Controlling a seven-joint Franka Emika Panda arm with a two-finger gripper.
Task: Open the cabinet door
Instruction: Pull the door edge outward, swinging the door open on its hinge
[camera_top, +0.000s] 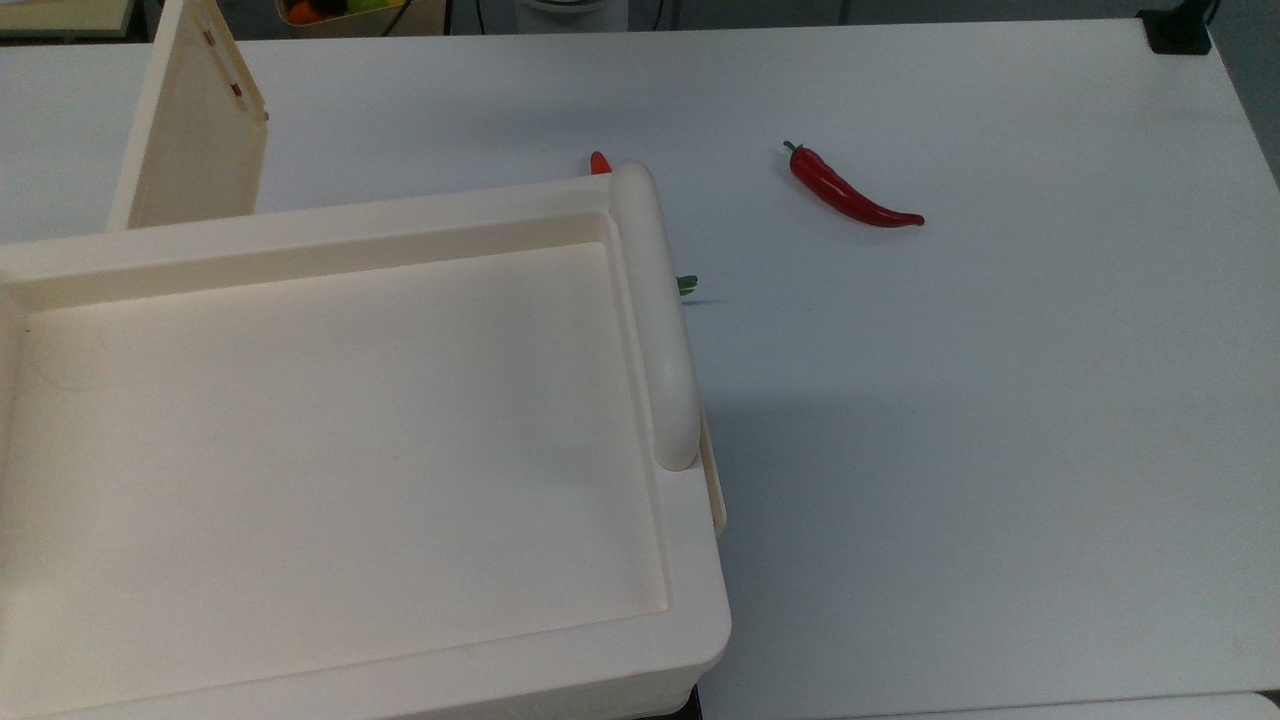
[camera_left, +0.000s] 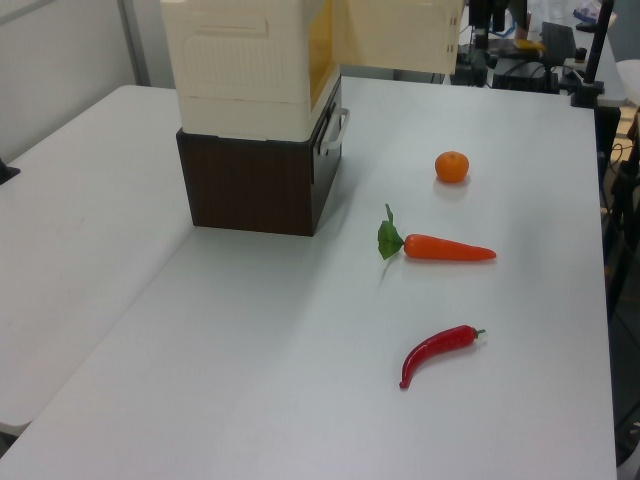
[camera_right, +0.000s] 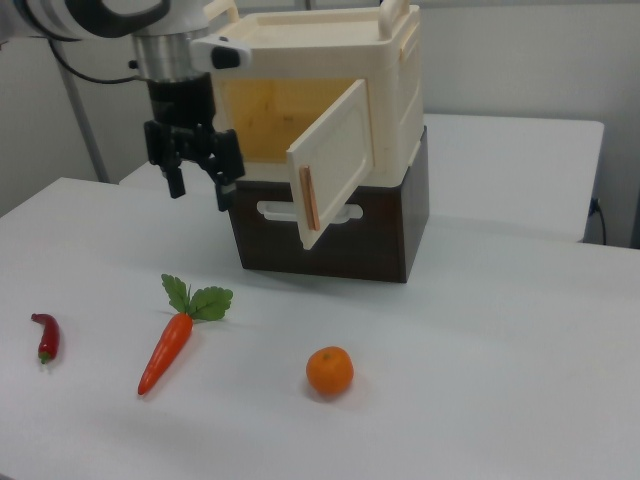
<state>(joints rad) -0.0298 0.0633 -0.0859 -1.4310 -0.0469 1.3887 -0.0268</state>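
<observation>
Now the cabinet door (camera_right: 335, 165) stands open, tool (camera_right: 198, 190) apart.

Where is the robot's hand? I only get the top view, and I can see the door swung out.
Observer: In the right view the hand hangs open, holding nothing, on the right view's left of the cabinet door and apart from it.
Operator: What's the cabinet standing on?
Observer: A dark brown box sits under it.
Operator: Is there more food than the chili?
Observer: Yes, an orange lies on the table in front of the open cabinet.
</observation>
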